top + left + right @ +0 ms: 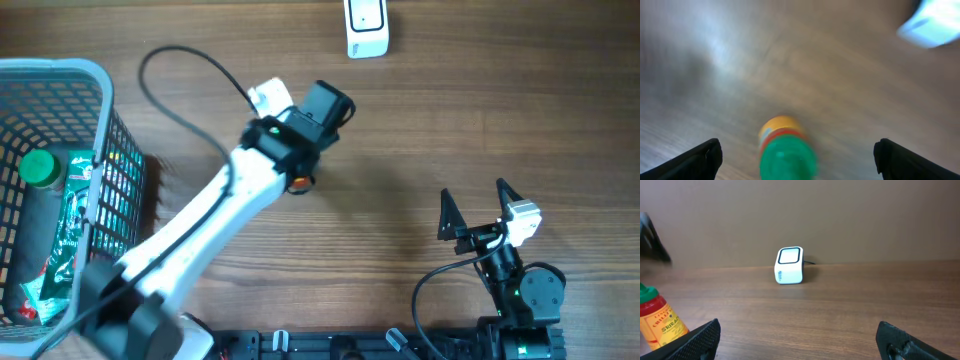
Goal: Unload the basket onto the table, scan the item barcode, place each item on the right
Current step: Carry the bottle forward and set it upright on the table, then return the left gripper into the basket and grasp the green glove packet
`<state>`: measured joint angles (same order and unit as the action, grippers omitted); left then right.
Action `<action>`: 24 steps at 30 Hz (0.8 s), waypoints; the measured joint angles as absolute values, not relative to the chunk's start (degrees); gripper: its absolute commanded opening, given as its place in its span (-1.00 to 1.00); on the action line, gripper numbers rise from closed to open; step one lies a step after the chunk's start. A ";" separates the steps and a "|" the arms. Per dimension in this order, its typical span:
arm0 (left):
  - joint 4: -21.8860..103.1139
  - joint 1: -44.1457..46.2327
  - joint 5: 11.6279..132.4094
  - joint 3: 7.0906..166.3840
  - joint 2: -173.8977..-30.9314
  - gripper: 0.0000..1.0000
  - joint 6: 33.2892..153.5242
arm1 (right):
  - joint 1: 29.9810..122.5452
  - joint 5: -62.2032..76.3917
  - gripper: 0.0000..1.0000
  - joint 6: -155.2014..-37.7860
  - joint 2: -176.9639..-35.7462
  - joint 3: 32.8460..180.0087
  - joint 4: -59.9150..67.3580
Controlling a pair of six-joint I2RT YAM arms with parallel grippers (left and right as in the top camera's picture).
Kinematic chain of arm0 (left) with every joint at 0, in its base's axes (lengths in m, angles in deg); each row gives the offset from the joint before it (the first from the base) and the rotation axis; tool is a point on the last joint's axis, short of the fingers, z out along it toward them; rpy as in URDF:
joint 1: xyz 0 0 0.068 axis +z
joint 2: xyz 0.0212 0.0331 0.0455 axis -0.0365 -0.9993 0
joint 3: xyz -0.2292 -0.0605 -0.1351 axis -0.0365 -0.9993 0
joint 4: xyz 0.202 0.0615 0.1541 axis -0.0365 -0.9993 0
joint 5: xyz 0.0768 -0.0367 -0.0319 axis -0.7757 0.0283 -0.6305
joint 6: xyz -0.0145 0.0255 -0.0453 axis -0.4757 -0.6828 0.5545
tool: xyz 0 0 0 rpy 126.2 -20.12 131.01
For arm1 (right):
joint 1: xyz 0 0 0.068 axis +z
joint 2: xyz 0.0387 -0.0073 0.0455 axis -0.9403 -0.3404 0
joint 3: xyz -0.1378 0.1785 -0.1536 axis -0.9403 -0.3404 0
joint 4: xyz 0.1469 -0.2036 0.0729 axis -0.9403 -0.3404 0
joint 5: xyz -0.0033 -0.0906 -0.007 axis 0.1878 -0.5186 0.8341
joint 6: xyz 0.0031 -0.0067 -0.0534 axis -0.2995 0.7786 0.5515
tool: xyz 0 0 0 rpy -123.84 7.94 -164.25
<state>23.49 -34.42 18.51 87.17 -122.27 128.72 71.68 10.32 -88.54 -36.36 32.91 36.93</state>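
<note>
Bottle (657, 322) (green cap, yellow label apparently reading "SRIRACHA") stands mid-desk (400, 130). Its label shows only from the right wrist; overhead, the left arm hides most of it. Scanner (367, 28) sits at 12 o'clock. Left gripper (797, 145) fingers are spread either side of the bottle, and right gripper (475, 215) fingers are also apart.

Through my right wrist camera, the sauce bottle (657, 322) near the middle of the worktop (850, 310) carried a yellow label with red capitals. The lower line read "SRIRACH", cut off where the label curved away, and the smaller line above it looked like "CHILLI". The barcode scanner (789, 266) by the worktop's far edge bore a small blue mark low on its side, too tiny for me to read. From overhead, the green packet (70, 225) in the basket (100, 75) at the left edge showed pale print I could not make out.
</note>
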 measured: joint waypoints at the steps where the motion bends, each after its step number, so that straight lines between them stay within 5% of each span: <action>1: 23.58 -34.40 17.77 89.32 -119.82 1.00 126.71 | 71.68 10.32 0.99 -88.54 -36.36 32.91 36.93; 8: 24.98 -28.54 8.13 96.20 -107.76 1.00 117.42 | 71.68 10.32 0.99 -88.54 -36.36 32.91 36.93; 14: 23.38 -6.73 7.37 96.59 -101.84 1.00 113.26 | 71.68 10.32 0.99 -88.54 -36.36 32.91 36.93; 24: 20.12 34.32 31.58 96.66 -104.74 1.00 111.43 | 71.68 10.30 1.00 -88.54 -36.36 32.91 36.93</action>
<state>20.12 34.32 31.58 96.66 -104.74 111.43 71.68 10.30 -88.54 -36.36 32.91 36.93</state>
